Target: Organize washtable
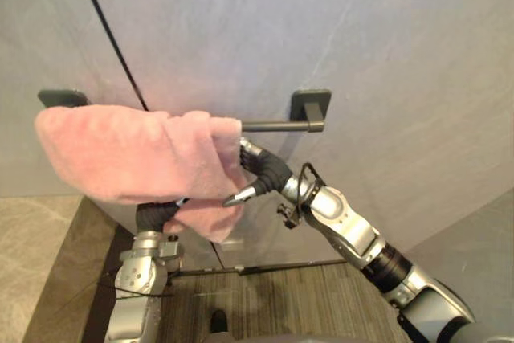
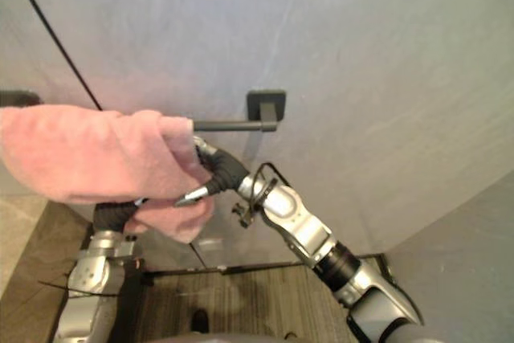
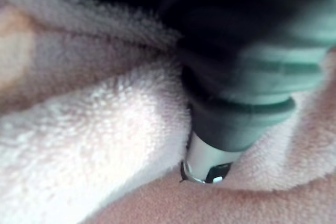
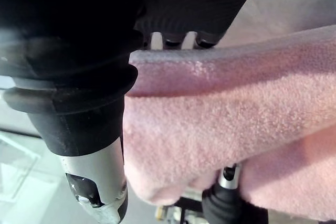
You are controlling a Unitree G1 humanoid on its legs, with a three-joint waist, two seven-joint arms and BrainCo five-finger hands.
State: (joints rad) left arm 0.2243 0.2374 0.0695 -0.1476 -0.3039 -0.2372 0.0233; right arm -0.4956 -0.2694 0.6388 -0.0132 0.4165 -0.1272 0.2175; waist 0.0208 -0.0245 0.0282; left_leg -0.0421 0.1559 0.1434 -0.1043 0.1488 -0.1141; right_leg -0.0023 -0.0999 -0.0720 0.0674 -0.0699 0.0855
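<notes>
- The right arm rose from the lower right, bent at the elbow, and brought the right hand [image 1: 261,168] up just under the towel bar [image 1: 277,126].
- The left arm stood almost upright at the lower left, with the left hand [image 1: 157,214] pushed up into the underside of the pink towel [image 1: 128,154].
- The right hand met the towel's right end. Its thumb [image 1: 241,195] stuck out straight below, with the tip at the hanging fold. The hand was open, not yet clamped on the towel.
- The left hand's dark cover showed beneath the towel. What lay past it was buried in the pile, so its state could not be told.
- The towel hung bunched over the bar's left and middle stretch. Its long axis ran level along the bar, from the left bracket [image 1: 63,98] toward the right bracket [image 1: 312,104].
- A short length of bar near the right bracket was bare.
- 1 loose fold [image 1: 210,218] drooped lower than the rest, between the 2 hands.
- The bar was fixed to a grey wall [image 1: 361,30], with a brown striped floor [image 1: 281,303] below.
</notes>
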